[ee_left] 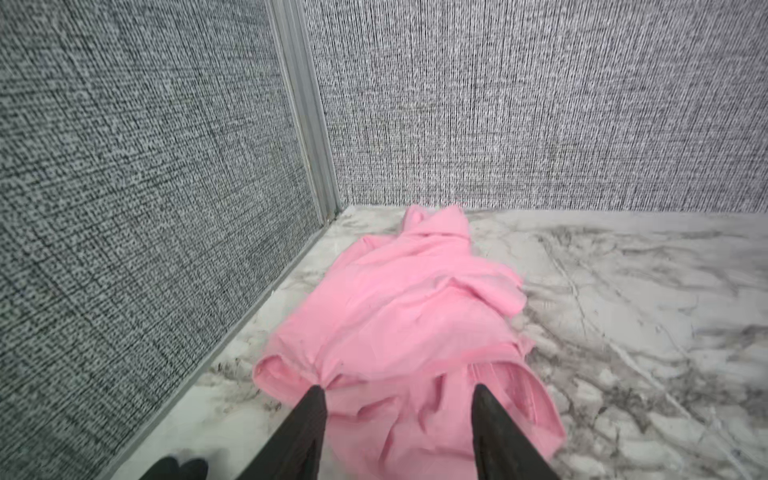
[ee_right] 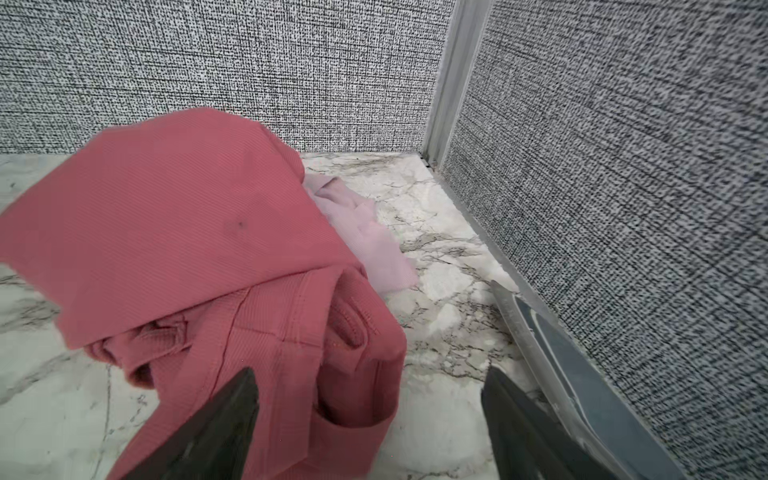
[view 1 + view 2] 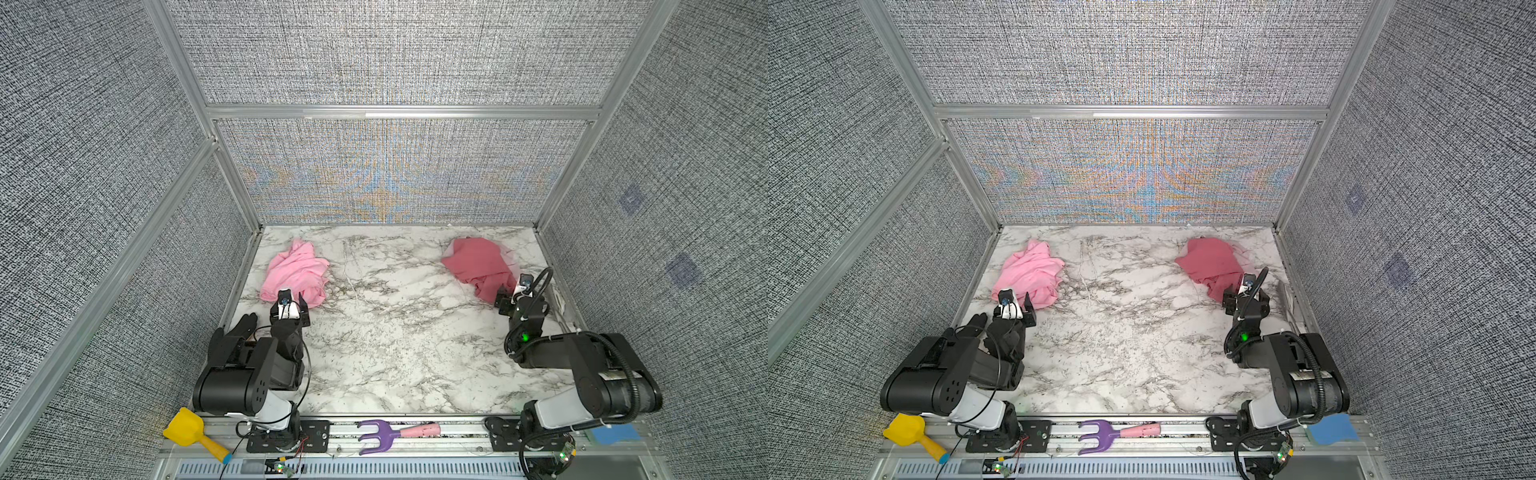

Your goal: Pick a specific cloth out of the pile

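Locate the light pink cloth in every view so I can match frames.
Top view: light pink cloth left of centre, far side.
Top view: cloth in the same place.
Left wrist: cloth at centre, running down between the fingers of the left hand.
Right wrist: not in it.
Landmark: back-left corner post, just beyond the cloth.

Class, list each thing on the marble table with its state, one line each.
light pink cloth: crumpled, lying on the table.
rose-red cloth: crumpled, partly covering a paler pink fabric.
left pincer: open, straddling the light pink cloth's near edge.
right pincer: open, at the rose-red cloth's near end.
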Controlling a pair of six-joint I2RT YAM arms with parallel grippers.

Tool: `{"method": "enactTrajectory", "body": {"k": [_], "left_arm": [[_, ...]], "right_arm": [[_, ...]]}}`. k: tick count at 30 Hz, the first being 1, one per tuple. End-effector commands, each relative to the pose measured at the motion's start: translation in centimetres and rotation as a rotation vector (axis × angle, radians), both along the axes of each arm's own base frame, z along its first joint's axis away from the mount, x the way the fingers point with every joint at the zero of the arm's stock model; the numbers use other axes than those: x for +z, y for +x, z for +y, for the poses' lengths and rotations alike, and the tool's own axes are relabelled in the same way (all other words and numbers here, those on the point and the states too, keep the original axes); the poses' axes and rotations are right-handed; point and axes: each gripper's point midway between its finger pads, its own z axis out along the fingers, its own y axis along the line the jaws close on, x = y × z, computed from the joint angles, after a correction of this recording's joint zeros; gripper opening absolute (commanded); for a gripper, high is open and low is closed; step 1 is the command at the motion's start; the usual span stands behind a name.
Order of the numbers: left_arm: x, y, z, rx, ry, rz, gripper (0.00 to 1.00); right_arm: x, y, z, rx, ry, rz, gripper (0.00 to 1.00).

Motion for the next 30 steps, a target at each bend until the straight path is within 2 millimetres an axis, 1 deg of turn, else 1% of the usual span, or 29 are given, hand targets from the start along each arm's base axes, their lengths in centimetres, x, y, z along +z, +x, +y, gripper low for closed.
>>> {"method": "enactTrajectory", "body": {"k": [1,3,10,14,18,19,24,27,29,30], "left_arm": [[0.44,0.69,-0.7,-0.056,0.004,-0.007,0.59],[0.3,0.84,-0.71,-0.059,0.003,0.002,0.59],[0.11,1.08,-0.75,-0.071,0.0,0.013,0.61],[0.21,1.14,-0.8,-0.074,0.001,0.009,0.64],[0.05,1.22,-0.8,-0.079,-0.002,0.017,0.74],[0.11,1.34,-0.84,-0.083,-0.003,0.018,0.76],[0.03,1.41,-0.82,-0.085,-0.007,0.022,0.84],[0.03,1.39,-0.8,-0.085,-0.007,0.023,0.87],[0.01,1.41,-0.81,-0.085,-0.006,0.023,0.99],[0.06,1.41,-0.82,-0.085,-0.007,0.022,0.99]], "right_arm": [[-1.24,0.79,1.33,0.108,0.081,0.037,0.85],[-1.54,0.72,1.51,0.127,0.089,0.046,0.86],[-1.62,0.74,1.55,0.149,0.106,0.034,0.87],[-1.58,0.75,1.55,0.149,0.106,0.035,0.93],[-1.6,0.72,1.56,0.149,0.106,0.035,0.96],[-1.57,0.72,1.54,0.149,0.105,0.034,0.99],[-1.62,0.72,1.54,0.148,0.105,0.035,0.99],[-1.62,0.72,1.53,0.148,0.105,0.035,0.99],[-1.59,0.72,1.53,0.148,0.105,0.034,0.99],[-1.65,0.7,1.53,0.148,0.105,0.036,0.99]]}}
